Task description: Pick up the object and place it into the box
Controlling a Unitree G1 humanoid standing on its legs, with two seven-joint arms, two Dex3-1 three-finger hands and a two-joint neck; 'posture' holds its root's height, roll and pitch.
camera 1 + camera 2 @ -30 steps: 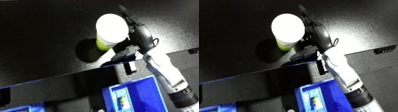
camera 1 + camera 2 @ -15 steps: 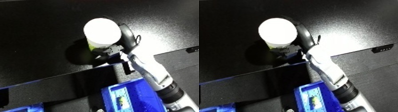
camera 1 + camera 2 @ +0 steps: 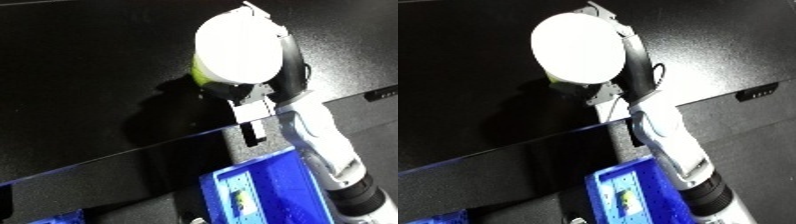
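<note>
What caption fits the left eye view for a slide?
Right hand grips a white-lidded green container above the black table, blue bin below.

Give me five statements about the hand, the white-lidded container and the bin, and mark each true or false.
1. The right hand is curled round the white-lidded container. True.
2. The container lies inside the blue bin. False: it is held over the black table.
3. The container's side is yellow-green. True.
4. The left hand holds the container. False: the left hand is not in view.
5. The bin is red. False: it is blue.

cup (image 3: 238,47) above table (image 3: 89,75), bin (image 3: 275,192) below
</note>
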